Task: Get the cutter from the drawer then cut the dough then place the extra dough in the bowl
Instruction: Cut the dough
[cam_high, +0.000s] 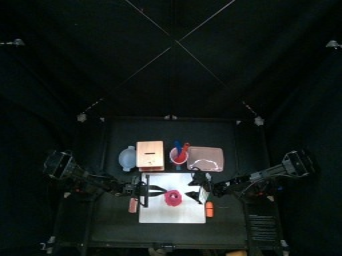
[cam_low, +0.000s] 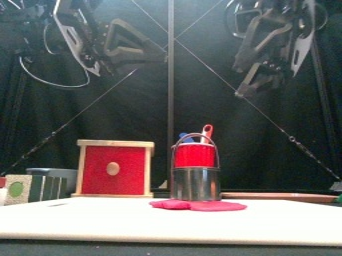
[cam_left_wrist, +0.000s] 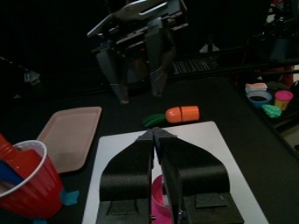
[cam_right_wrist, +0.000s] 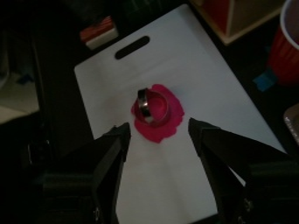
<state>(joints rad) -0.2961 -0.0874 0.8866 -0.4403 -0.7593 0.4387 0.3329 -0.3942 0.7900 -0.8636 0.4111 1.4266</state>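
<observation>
- The white cutting board (cam_right_wrist: 198, 61) lies at the front of the table, and the wooden box (cam_low: 114, 168) stands behind it.
- Right gripper (cam_right_wrist: 158, 133): the jaws are apart, above the dough.
- Left gripper (cam_left_wrist: 158, 136): the jaws are pressed together, over the board.
- The pink dough (cam_right_wrist: 149, 129) lies flat on the board.
- The cutter (cam_right_wrist: 149, 102) stands on the dough.

The top view looks down from high and far off onto the white cutting board (cam_high: 158, 210). The front view sits low and close at that board's edge, facing level across it. The left wrist view looks past the left gripper (cam_left_wrist: 158, 136) along the board to the right gripper (cam_left_wrist: 139, 91) opposite. The right wrist view looks steeply down on the same board from close.
</observation>
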